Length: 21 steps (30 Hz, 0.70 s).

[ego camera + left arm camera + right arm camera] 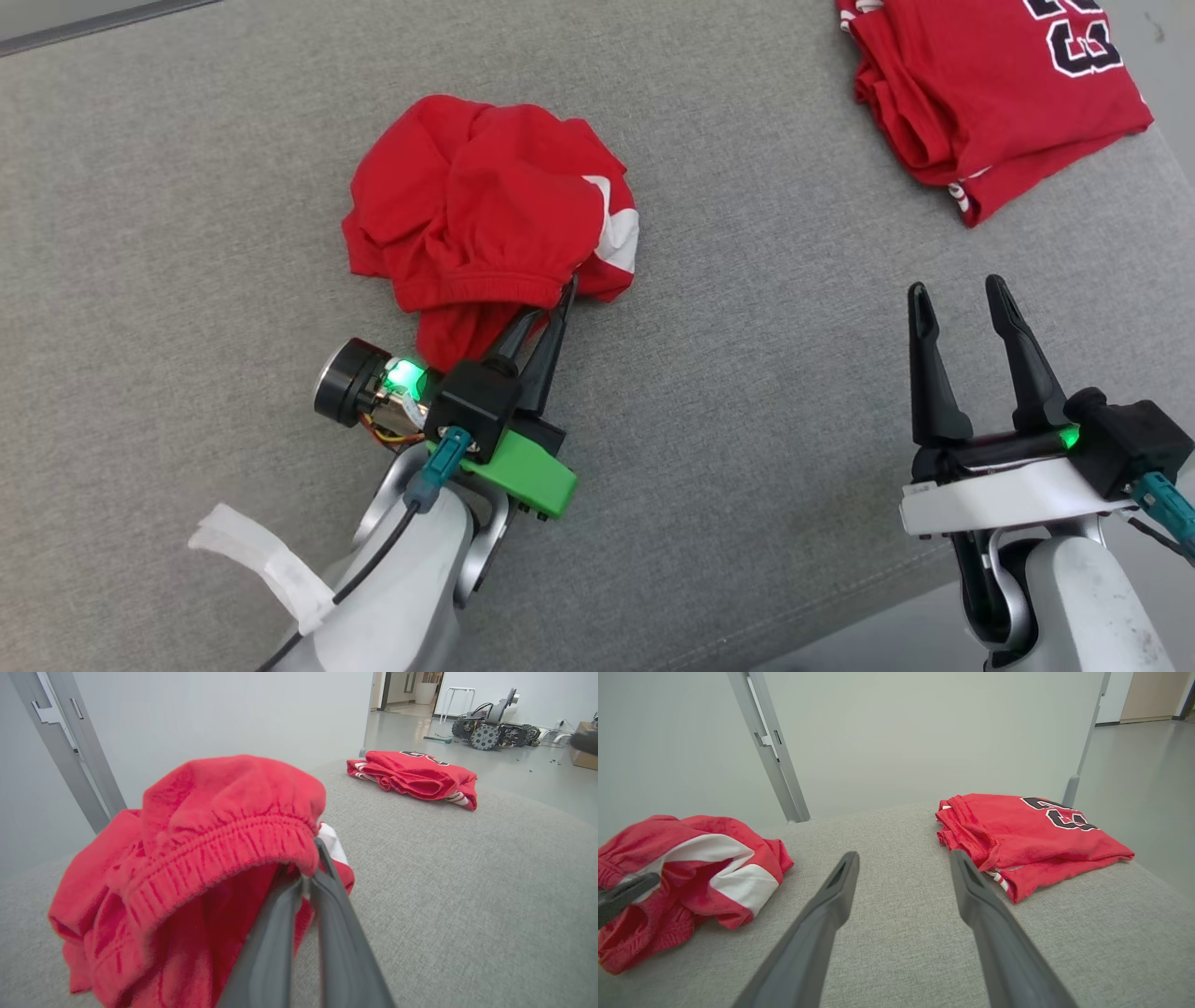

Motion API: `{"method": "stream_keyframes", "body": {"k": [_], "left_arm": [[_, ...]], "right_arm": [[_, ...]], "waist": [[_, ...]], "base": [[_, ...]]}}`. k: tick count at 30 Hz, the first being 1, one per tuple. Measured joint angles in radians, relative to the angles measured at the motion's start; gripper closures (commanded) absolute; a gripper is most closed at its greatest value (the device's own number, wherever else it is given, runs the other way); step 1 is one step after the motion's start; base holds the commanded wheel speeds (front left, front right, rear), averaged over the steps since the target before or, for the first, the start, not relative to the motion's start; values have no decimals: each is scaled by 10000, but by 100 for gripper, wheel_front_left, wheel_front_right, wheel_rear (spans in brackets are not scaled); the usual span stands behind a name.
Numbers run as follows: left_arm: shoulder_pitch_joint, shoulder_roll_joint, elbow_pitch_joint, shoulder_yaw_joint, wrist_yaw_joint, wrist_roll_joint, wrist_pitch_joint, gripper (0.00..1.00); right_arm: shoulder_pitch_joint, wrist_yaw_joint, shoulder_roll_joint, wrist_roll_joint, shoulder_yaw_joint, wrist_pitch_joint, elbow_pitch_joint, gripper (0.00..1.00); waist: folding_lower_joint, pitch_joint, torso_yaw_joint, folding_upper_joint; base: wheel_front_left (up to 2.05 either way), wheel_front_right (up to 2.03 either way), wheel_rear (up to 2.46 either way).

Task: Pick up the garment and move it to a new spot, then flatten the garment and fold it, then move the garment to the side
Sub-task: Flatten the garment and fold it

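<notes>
Left gripper (pixel 557 301) pinching crumpled garment (pixel 485 205), right gripper (pixel 957 289) spread

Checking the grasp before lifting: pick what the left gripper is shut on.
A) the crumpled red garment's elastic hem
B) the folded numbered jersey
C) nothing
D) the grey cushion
A: the left gripper is pinched shut on the gathered hem of the crumpled red garment.

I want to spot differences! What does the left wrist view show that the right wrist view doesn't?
Left wrist extra: a wheeled machine and a box. Right wrist extra: the right fingers, open, and a tan wall. Both: the left fingers shut on the shorts, the jersey, the grey cushion.
</notes>
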<state>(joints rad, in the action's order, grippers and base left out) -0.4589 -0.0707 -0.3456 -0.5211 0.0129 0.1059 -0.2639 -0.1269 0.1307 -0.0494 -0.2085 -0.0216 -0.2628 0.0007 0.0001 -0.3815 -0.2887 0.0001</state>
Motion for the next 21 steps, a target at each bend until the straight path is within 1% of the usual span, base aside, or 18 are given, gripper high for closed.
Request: {"method": "stream_keyframes", "body": {"k": [5, 9, 11, 14, 16, 19, 21], "left_arm": [[342, -40, 930, 42, 479, 150, 0, 100], [499, -36, 1778, 25, 683, 378, 0, 100], [605, -21, 2259, -12, 803, 740, 4, 100], [705, -25, 3032, 136, 832, 1198, 405, 100], [929, -163, 3402, 389, 708, 1429, 821, 100], [1736, -585, 3766, 1212, 228, 1998, 1187, 100], [2408, -965, 3777, 1791, -136, 2203, 1371, 100]], "right_arm": [[298, 0, 2, 180, 36, 0, 77, 0], [441, 0, 2, 284, 69, 0, 121, 0], [519, 0, 2, 359, 67, 0, 128, 0], [629, 0, 6, 416, 69, 0, 121, 0], [650, 0, 2, 441, 111, 0, 117, 0], [807, 0, 4, 449, 142, 0, 109, 0], [865, 0, 2, 453, 150, 0, 96, 0]], "waist": [[0, 456, 452, 0], [0, 828, 830, 0], [0, 1046, 1081, 0], [0, 1304, 1408, 0], [0, 1449, 1610, 0], [0, 1655, 1899, 0], [0, 1769, 2090, 0]], "base": [[0, 0, 0], [0, 0, 0], [0, 0, 0], [0, 0, 0], [0, 0, 0], [0, 0, 0], [0, 0, 0]]}}
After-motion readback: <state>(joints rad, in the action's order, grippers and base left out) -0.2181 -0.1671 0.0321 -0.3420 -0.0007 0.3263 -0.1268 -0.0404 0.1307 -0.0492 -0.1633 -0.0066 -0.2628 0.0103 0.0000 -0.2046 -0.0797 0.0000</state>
